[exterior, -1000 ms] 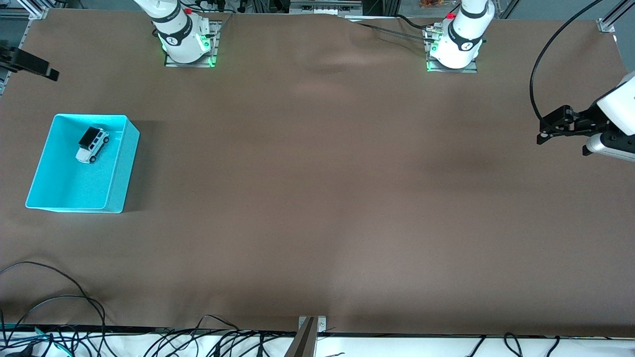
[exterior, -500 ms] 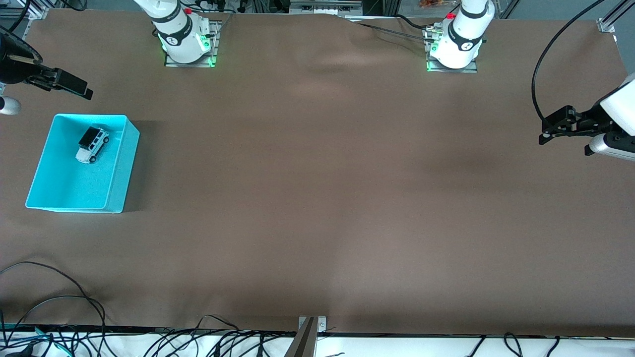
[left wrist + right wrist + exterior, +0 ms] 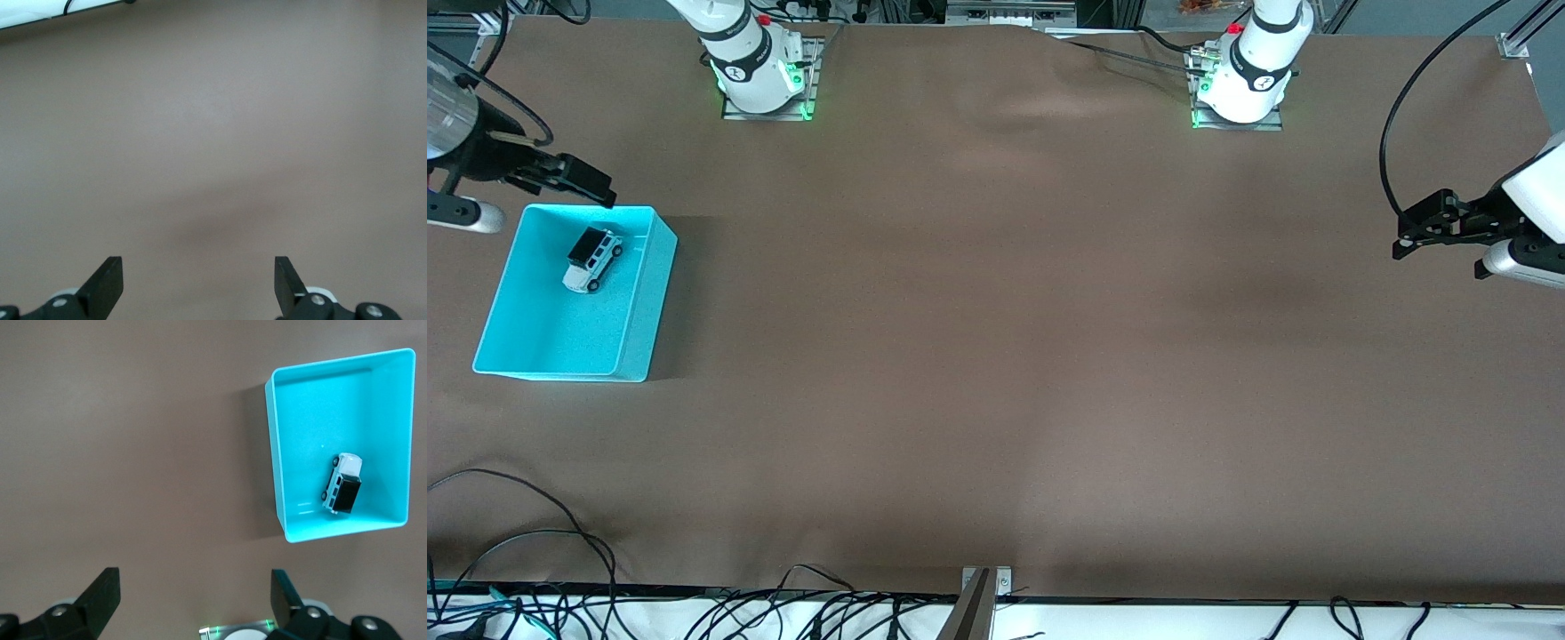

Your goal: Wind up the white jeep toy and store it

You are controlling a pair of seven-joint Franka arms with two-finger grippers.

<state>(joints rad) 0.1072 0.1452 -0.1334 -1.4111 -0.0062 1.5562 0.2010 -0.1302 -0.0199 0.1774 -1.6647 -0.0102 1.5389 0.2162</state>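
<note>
The white jeep toy (image 3: 592,259), black-roofed, lies inside the turquoise bin (image 3: 645,302) at the right arm's end of the table; it also shows in the right wrist view (image 3: 342,491) within the bin (image 3: 278,467). My right gripper (image 3: 585,182) is open and empty, up in the air over the bin's rim nearest the robot bases. In its own wrist view the right gripper (image 3: 193,597) has its jaws wide apart over bare cloth. My left gripper (image 3: 1412,233) is open and empty over the left arm's end of the table; it shows in the left wrist view (image 3: 199,280) over bare cloth.
The brown cloth table (image 3: 996,356) stretches between the arms. Both arm bases (image 3: 760,76) (image 3: 1240,80) stand along the table's edge farthest from the front camera. Loose cables (image 3: 534,542) lie along the edge nearest that camera.
My right gripper has come in from the table's end toward the bin and now hangs over its rim. The left gripper has barely moved. The jeep stays put.
</note>
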